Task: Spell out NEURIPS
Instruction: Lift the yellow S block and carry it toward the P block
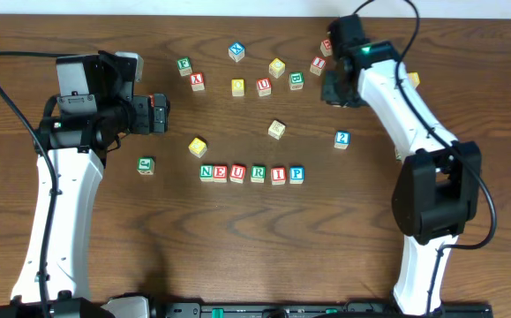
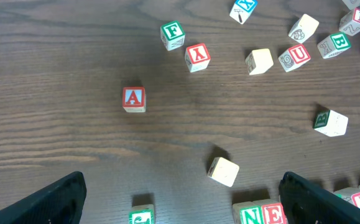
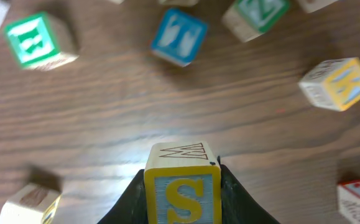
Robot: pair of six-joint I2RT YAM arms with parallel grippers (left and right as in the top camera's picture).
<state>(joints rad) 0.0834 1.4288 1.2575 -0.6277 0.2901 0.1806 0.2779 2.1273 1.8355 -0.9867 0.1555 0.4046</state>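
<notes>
Six letter cubes stand in a row at mid-table: green N (image 1: pixel 206 172), red E (image 1: pixel 221 172), red U (image 1: pixel 238 173), green R (image 1: pixel 258 173), red I (image 1: pixel 277 174) and blue P (image 1: pixel 296 174). My right gripper (image 3: pixel 183 177) is shut on a yellow-edged cube with a yellow S on blue (image 3: pixel 183 194), held above the wood. In the overhead view this gripper (image 1: pixel 336 86) hovers at the back right and hides the cube. My left gripper (image 2: pixel 186 202) is open with nothing between its fingers. It hangs left of the row (image 1: pixel 159 113), with N (image 2: pixel 253 215) and E (image 2: pixel 273 214) near its right finger.
Loose cubes lie scattered behind the row: F (image 1: pixel 184 65), X (image 1: pixel 236 51), a second red U (image 1: pixel 263 87), B (image 1: pixel 296 80) and several others. A yellow cube (image 1: pixel 198 147), a green one (image 1: pixel 146 165) and a blue one (image 1: pixel 341 139) lie nearer the row.
</notes>
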